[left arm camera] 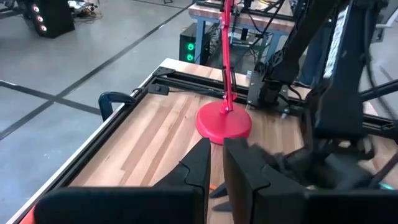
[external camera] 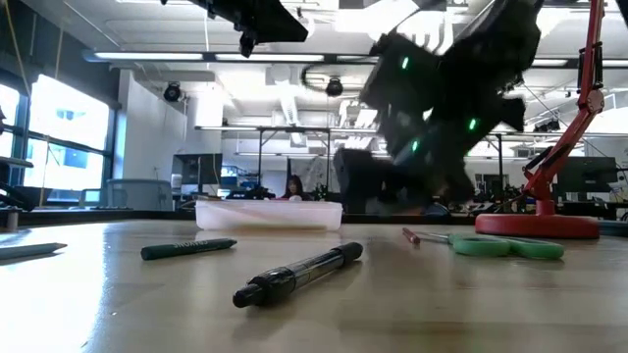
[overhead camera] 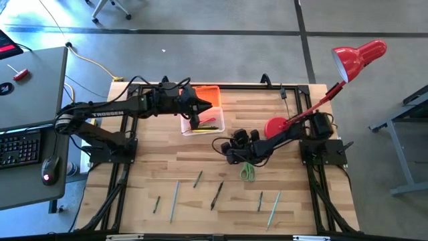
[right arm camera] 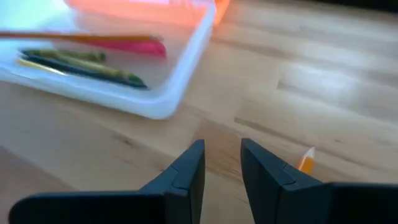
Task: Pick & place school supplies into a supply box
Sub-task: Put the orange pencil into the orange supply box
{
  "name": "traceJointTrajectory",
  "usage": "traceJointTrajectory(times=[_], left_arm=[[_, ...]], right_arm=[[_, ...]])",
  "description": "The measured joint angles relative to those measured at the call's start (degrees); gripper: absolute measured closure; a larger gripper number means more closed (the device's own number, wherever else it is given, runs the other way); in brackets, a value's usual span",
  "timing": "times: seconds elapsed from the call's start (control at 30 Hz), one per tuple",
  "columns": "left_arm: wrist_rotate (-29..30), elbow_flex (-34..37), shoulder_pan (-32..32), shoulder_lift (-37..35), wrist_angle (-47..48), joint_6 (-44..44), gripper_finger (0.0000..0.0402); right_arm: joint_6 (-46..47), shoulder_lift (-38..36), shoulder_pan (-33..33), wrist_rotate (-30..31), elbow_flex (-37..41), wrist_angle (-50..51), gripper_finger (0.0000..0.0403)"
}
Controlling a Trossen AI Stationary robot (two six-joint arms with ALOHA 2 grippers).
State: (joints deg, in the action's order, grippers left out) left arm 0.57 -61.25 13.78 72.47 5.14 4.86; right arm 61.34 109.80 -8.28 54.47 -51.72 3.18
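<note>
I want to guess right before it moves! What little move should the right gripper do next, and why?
Probably slide sideways over the orange pencil and lower around it. The right gripper is open and empty just above the table, the pencil's tip lies right beside one finger, and the box is close by. The left gripper hangs over the box.

Supply box (overhead camera: 200, 124): clear rectangular tray, orange lid (overhead camera: 208, 98) open at far side; sits directly below left gripper (overhead camera: 194, 123), just beyond right gripper (overhead camera: 223, 148) fingertips; contents: pink marker (right arm camera: 134, 46), green pencils (right arm camera: 81, 64), yellow pencil (right arm camera: 34, 65), lying flat lengthwise. Green-handled scissors (overhead camera: 247, 173): flat on table, just beside right gripper, near side. Orange pencil tip (right arm camera: 305, 161): on table close to right gripper's fingers. Loose pens and pencils (overhead camera: 217, 194): scattered flat along near table edge, well apart from both grippers; black pen (external camera: 299, 274) nearest low camera, dark green pencil (external camera: 187, 249) behind it.
</note>
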Motion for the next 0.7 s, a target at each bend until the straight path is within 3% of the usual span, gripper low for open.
traceJointTrajectory(times=[0.2, 0.37, 0.7], left_arm=[[0.20, 0.00, 0.00, 0.00, 0.72, -0.02, 0.0334], [0.44, 0.02, 0.00, 0.00, 1.08, -0.02, 0.0334], [0.44, 0.02, 0.00, 0.00, 1.09, 0.11, 0.0339]], right_arm=[[3.60, -3.46, -1.07, 2.42, 0.00, 6.15, 0.0321], [9.01, -1.62, 0.41, -4.06, 0.13, 8.41, 0.0321], [9.31, -0.25, 4.60, -5.48, 0.12, 9.24, 0.0321]])
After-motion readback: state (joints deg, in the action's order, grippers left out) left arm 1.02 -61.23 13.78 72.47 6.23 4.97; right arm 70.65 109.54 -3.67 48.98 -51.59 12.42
